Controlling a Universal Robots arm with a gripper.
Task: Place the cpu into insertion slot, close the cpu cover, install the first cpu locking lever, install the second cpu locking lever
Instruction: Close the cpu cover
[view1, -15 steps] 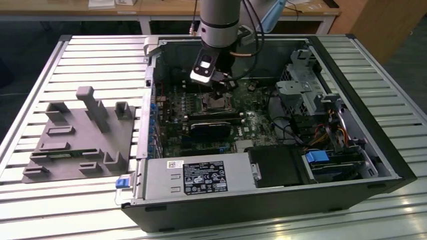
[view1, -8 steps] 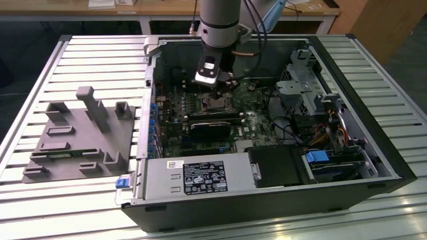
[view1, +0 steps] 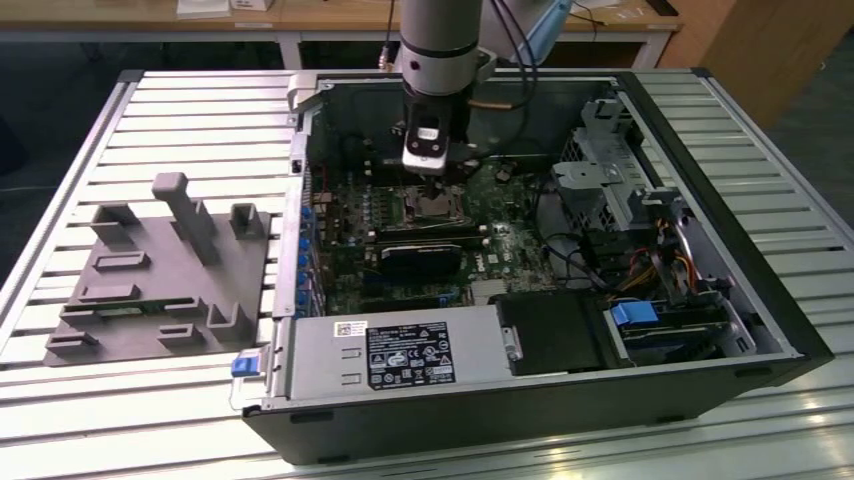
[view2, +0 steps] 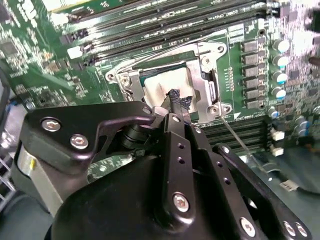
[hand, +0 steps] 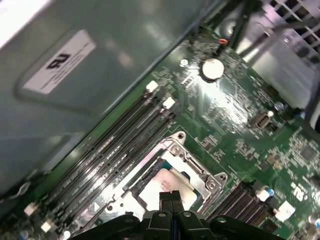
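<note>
Open case on its side, board face up. Down inside it, gripper right over slot. In both wrist views, cpu flat in slot, so placing judged done. Silver cover framing the chip; fully down or not, cannot tell. Two wire levers standing off the socket, judged unlatched. Pincer narrow, fingers pressed together, nothing between, taped tip at cpu's edge. Step in hand judged cover closing. Calls for a gentle, straight press, clear of thin levers and memory slots just beside. Underneath, slatted metal table; grey moulded fixture on the exterior view's left, apart from case. Behind, wooden desk.
</note>
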